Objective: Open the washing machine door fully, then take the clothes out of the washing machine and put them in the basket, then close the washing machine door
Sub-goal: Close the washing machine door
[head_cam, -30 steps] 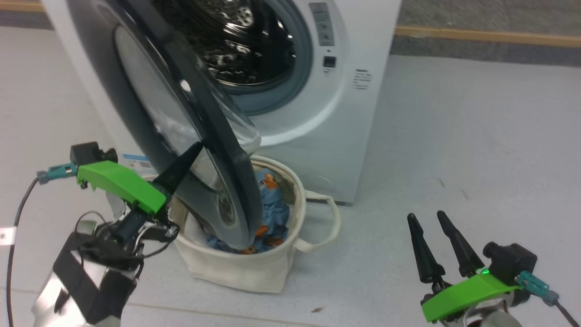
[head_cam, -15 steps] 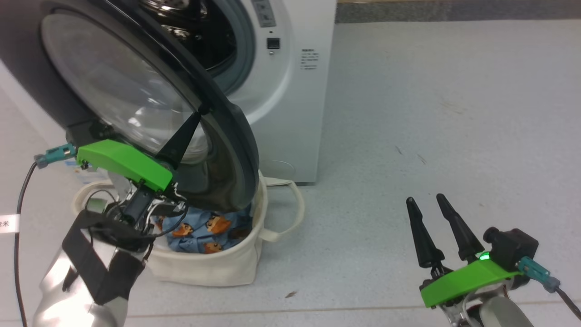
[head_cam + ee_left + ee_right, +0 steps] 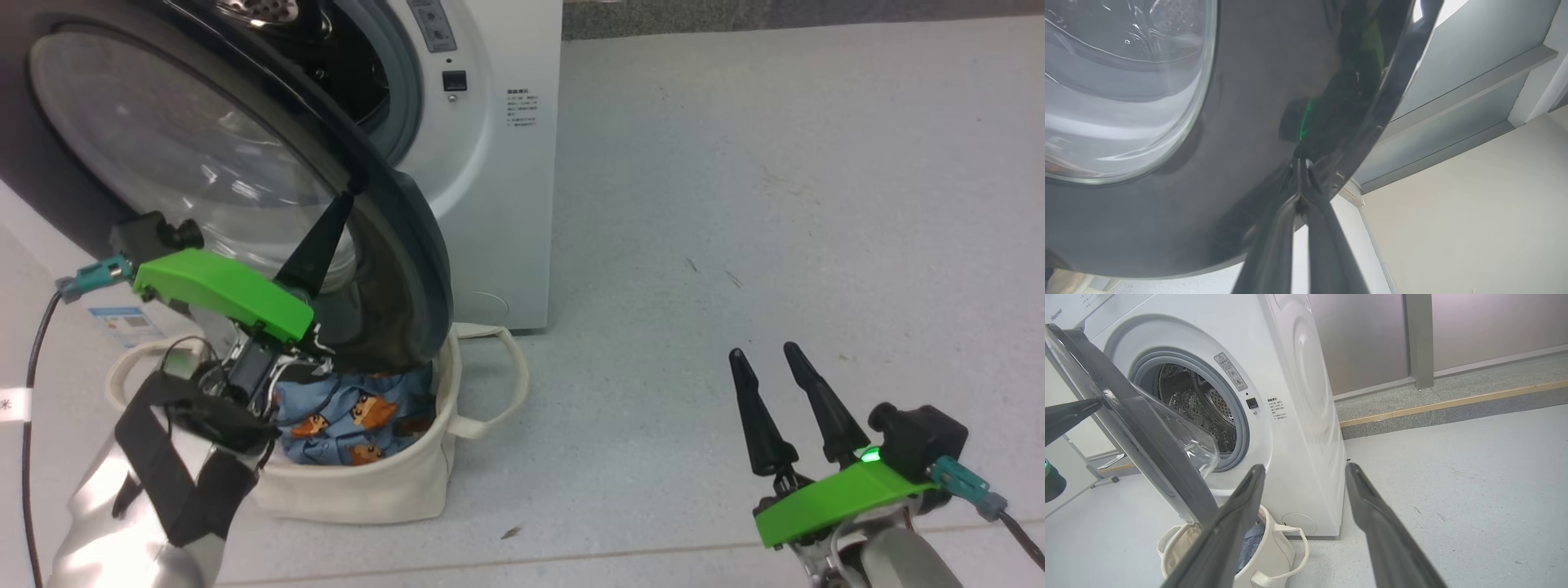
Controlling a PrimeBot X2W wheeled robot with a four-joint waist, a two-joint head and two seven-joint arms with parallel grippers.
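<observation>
At upper left of the head view, the washing machine (image 3: 490, 204) stands w/ its drum (image 3: 359, 49) exposed. The washing machine door (image 3: 408, 245) is partway open, its black rim hanging over the basket (image 3: 392, 490) at lower centre-left. Left gripper (image 3: 347, 198): jaws closed, tips together, pressed against the door's black rim near its edge, gripping nothing. Right gripper (image 3: 762, 351), lower right: jaws open, empty, over the floor (image 3: 735, 204), well apart from the machine. The clothes (image 3: 351, 416), light blue w/ orange-brown figures, lie inside the basket, just beside the machine's front.
</observation>
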